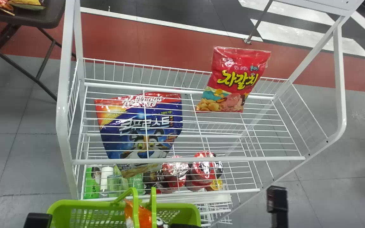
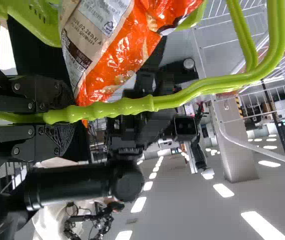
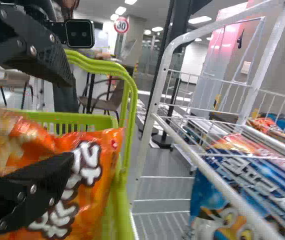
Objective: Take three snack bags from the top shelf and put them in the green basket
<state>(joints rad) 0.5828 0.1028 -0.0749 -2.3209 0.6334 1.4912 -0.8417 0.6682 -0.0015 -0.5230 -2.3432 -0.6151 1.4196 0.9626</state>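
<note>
In the head view, the green basket stands below the shelf, an orange snack bag inside it. A red snack bag lies on the top shelf and a blue bag on the shelf below it. Part of my right gripper shows at the basket's right; a piece of my left arm is at bottom left. In the left wrist view my left gripper is shut on the basket's handle. My right gripper stands open over the orange bag in the right wrist view.
Round red packs and green items sit on a lower shelf. White posts frame the rack's sides. A dark table stands at the far left. The basket's raised handles rise beside my right gripper.
</note>
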